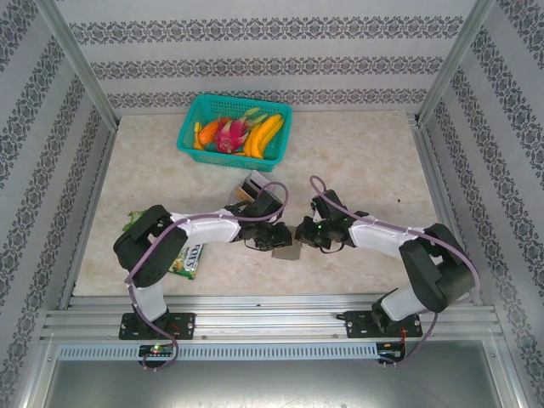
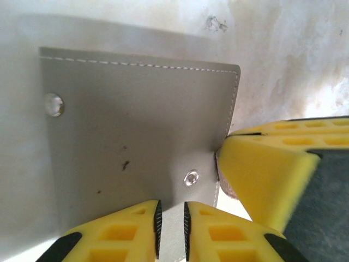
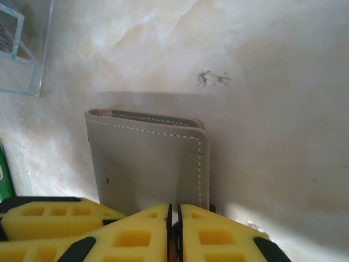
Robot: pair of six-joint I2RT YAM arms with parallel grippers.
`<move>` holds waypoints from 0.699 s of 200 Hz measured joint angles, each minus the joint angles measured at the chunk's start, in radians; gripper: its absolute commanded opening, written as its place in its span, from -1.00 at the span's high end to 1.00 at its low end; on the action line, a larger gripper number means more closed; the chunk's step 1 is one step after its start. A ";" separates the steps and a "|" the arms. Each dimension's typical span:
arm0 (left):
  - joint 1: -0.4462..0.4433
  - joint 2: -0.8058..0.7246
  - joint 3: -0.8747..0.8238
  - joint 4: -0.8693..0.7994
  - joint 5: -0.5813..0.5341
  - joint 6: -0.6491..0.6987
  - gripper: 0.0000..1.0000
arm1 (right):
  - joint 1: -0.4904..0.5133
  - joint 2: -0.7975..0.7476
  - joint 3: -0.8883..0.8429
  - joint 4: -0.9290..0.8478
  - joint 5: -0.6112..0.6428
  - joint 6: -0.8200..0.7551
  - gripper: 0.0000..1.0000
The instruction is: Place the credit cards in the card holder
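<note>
**Top view.** The card holder (image 1: 287, 252) lies flat near the front of the table (image 1: 365, 170). The left gripper (image 1: 279, 240) and right gripper (image 1: 300, 239) meet head-on just over it. By my reading, the step in hand is opening the folded holder, before any of the credit cards can go in. A small box (image 1: 255, 183) sits just behind the left gripper. The teal basket (image 1: 228, 158) is well apart at the back, and the snack packet (image 1: 189, 260) is off to the left. Open table lies to the right and beyond.

**Left wrist.** The holder is grey, with a stitched far edge and 2 snap studs (image 2: 54, 104). The left fingers (image 2: 139, 224) stand a narrow gap apart at its near edge, with grey leather showing between them. I cannot tell whether they nip it or only hover. A finger of the right gripper (image 2: 262, 174) touches the holder's right edge near the corner, so the 2 tools are crowded.

**Right wrist.** The holder is folded shut, with 2 layers showing along its far edge and a dark line between them. The right fingertips (image 3: 207, 234) are drawn almost together at the near edge (a hairline slit remains). Whether that slit has caught a flap, I cannot tell. The next move likely calls for 1 gripper pinning the lower panel while the other peels the upper one away toward the open side.
</note>
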 measured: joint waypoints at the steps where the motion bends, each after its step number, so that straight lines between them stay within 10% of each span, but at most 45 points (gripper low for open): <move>1: 0.000 -0.002 -0.001 -0.001 -0.002 0.000 0.48 | 0.000 0.003 0.002 0.000 0.000 0.000 0.73; 140: 0.000 -0.031 -0.014 -0.130 -0.174 0.041 0.25 | 0.003 0.033 0.043 -0.008 -0.043 -0.008 0.41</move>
